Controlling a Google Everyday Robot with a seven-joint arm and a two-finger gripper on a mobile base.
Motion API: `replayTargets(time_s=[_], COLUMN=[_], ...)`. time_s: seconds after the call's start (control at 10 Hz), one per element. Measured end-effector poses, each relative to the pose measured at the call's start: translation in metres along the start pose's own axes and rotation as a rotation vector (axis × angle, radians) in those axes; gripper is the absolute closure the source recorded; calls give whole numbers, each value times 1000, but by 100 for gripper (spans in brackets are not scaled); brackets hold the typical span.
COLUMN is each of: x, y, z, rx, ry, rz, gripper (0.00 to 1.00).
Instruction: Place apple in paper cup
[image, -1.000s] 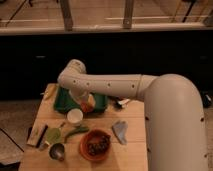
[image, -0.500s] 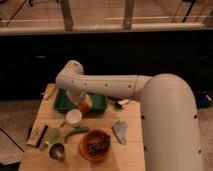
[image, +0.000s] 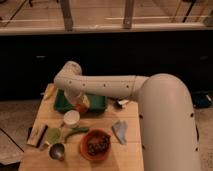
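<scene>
My gripper (image: 81, 102) hangs from the white arm over the front left part of the green tray (image: 97, 103). It is shut above the apple (image: 82, 106), a small orange-red fruit on the tray. The paper cup (image: 71, 118), white and round, hangs from the gripper over the wooden table, just below and left of the apple, with its mouth empty. The gripper's fingers are mostly hidden by the wrist.
An orange bowl (image: 95, 144) with dark contents stands at the front. A green cup (image: 53, 134), a metal cup (image: 57, 151) and a green vegetable (image: 76, 132) lie left of it. A grey-blue cloth (image: 120, 131) lies on the right. A dark flat object (image: 37, 136) lies at the table's left edge.
The gripper with the paper cup has moved slightly left and down.
</scene>
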Motion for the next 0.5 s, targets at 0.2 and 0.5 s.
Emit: replayTargets(time_s=[0.2,0.5], x=[1,1], y=[3,1], z=[-6,-15], rx=[4,33], ry=[-3,-12], rz=[5,-6], gripper=[100,100])
